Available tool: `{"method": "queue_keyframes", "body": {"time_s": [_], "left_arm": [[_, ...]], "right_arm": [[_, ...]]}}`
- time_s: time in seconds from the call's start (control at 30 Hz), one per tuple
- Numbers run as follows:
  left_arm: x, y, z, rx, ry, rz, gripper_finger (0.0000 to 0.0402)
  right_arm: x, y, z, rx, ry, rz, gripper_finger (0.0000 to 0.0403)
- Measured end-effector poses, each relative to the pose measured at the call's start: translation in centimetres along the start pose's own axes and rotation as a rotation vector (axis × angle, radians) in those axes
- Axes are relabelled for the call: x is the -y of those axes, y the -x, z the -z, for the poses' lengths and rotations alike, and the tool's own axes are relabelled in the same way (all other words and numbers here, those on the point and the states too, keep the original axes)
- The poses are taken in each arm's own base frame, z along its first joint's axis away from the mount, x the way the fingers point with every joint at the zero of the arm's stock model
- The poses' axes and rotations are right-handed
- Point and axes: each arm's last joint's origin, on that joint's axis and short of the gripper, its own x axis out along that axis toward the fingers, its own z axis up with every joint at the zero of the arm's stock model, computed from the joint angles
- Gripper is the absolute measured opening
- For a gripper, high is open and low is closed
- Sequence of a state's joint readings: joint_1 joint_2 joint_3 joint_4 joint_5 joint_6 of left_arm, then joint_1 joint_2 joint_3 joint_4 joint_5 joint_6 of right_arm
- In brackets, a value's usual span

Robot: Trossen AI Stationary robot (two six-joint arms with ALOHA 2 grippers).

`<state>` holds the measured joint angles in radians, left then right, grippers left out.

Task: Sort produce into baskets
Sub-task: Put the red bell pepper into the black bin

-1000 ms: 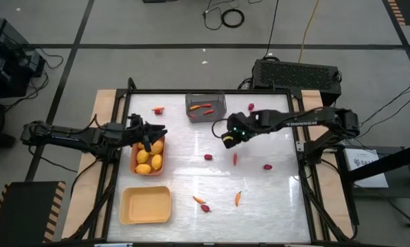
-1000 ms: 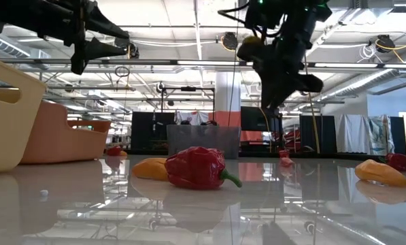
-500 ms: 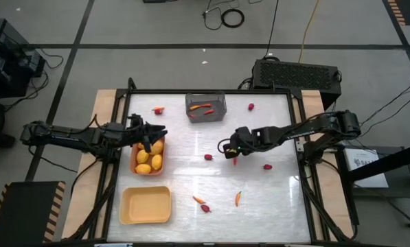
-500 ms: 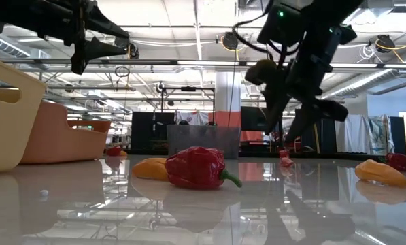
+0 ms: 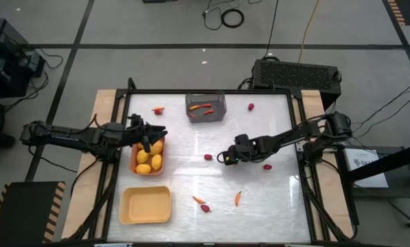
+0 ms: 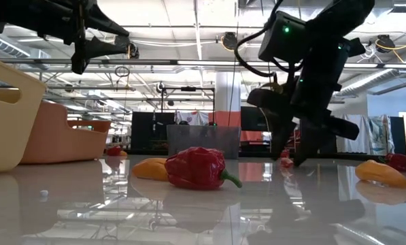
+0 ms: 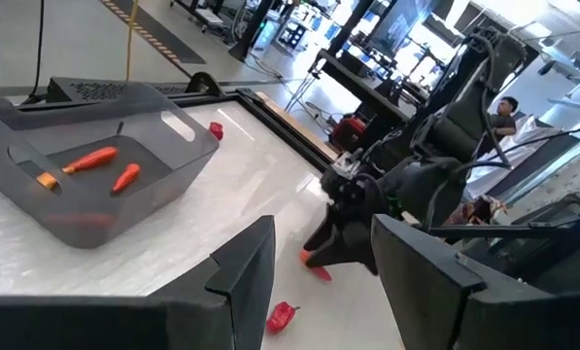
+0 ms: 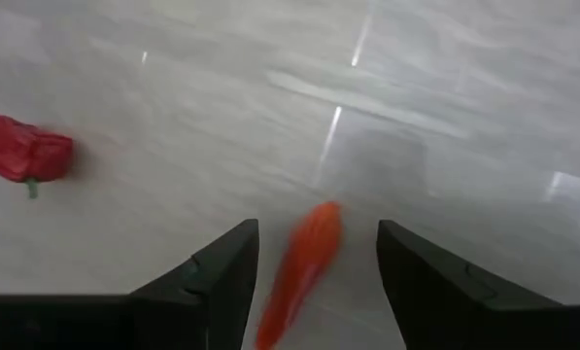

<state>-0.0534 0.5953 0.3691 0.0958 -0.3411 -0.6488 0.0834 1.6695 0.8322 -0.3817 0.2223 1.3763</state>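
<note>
— Where are the arms?

— The right gripper (image 5: 226, 157) has dropped low at frame centre, fingers spread either side of a carrot (image 8: 300, 267), not clenched on it. A second ago it hung higher, nearer the grey bin (image 5: 205, 106). The left gripper (image 5: 150, 137) hovers over the orange-brown tray (image 5: 132, 159), fingers parted and empty.

— Anything hidden?

— From above, the gripper covers that carrot.

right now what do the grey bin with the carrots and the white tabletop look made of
Grey translucent box-like bin: probably smoky plastic, semi-gloss; the orange carrot sticks inside show through its wall. White tabletop: a hard, glossy surface, perhaps laminate or acrylic; it mirrors the ceiling lights and the red pepper.
</note>
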Motion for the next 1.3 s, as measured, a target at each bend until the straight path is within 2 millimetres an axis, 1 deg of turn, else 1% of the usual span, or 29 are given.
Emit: {"method": "queue_keyframes", "body": {"time_s": [0.1,0.17,0.27,0.43,0.57,0.63,0.7,0.83,0.97,1.1,1.23,1.3], "left_arm": [[0.0,0.0,0.0,0.001,0.001,0.002,0.018],[0.0,0.0,0.0,-0.001,0.002,0.006,0.018],[0.1,0.0,0.0,-0.004,0.003,0.009,0.018],[0.1,0.0,0.0,-0.01,0.006,0.017,0.018],[0.1,0.0,0.0,-0.012,0.006,0.02,0.018],[0.1,0.0,0.0,-0.014,0.005,0.02,0.018],[0.1,0.0,0.0,-0.016,0.005,0.022,0.018],[0.1,0.0,0.1,-0.024,0.003,0.026,0.018],[-0.3,0.0,0.5,-0.066,0.008,-0.016,0.018],[-1.1,0.2,1.3,-0.126,0.041,-0.113,0.018],[-1.4,0.2,1.6,-0.148,0.053,-0.152,0.018],[-1.4,0.2,1.6,-0.137,0.053,-0.157,0.018]], "right_arm": [[-0.4,-0.3,0.4,0.006,0.003,0.004,0.0198],[-0.4,-0.3,0.6,0.014,0.009,0.005,0.0185],[-0.6,-0.2,0.8,0.018,0.016,0.01,0.015],[-0.5,-0.2,0.7,0.012,0.041,0.032,0.0075],[-0.5,0.1,0.4,0.012,0.08,0.015,0.002],[-0.6,0.7,0.1,0.014,0.089,-0.004,0.0008],[-0.8,1.6,-0.6,0.026,0.083,-0.025,0.001],[-2.0,3.9,-2.7,0.098,0.1,-0.094,0.0015],[-4.1,6.1,-5.6,0.198,0.17,-0.159,0.0012],[-6.0,7.8,-9.5,0.295,0.245,-0.194,0.001],[-7.0,8.4,-13.9,0.379,0.295,-0.175,0.001],[-7.2,8.2,-16.2,0.41,0.304,-0.154,0.001]]}}
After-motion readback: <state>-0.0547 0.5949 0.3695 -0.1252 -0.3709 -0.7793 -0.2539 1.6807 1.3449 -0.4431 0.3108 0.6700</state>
